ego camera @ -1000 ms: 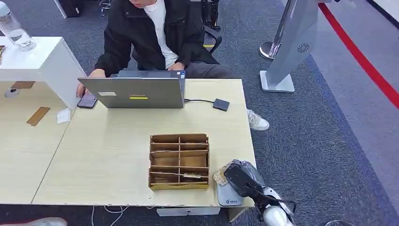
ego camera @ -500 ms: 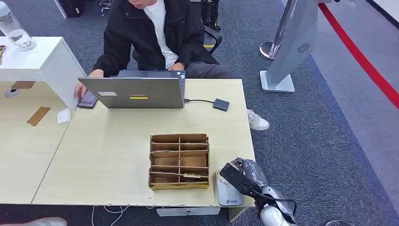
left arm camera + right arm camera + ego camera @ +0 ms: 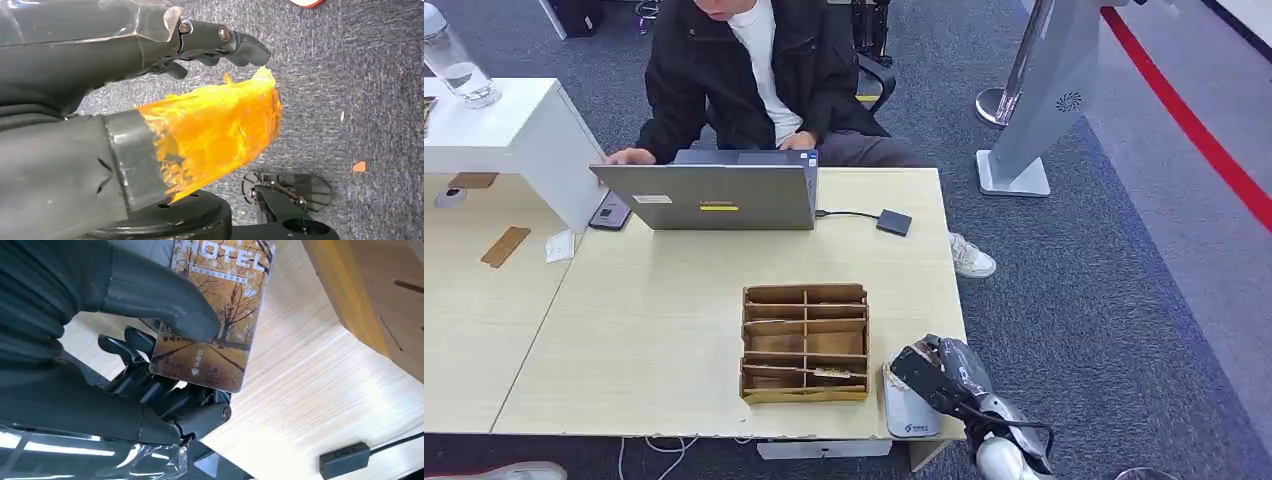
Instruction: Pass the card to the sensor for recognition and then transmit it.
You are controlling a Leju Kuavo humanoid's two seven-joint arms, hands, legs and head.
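Note:
My right hand hovers at the table's near right corner, right over the grey sensor pad. In the right wrist view the same hand pinches the card between thumb and fingers. The card carries an autumn tree picture and the word HOTEL, and it is held at a steep tilt to the wooden tabletop. My left hand hangs over the grey carpet and holds nothing. Its fingers stand apart from the thumb, which is wrapped in orange film.
A cardboard divider box stands just left of the sensor pad, with a card in its front row. Behind it a person sits at a laptop. A black hub on a cable lies beside the laptop.
My right hand has shifted slightly down and left over the sensor pad, and the card's corner still sticks out. The person's hand has left the phone for the laptop.

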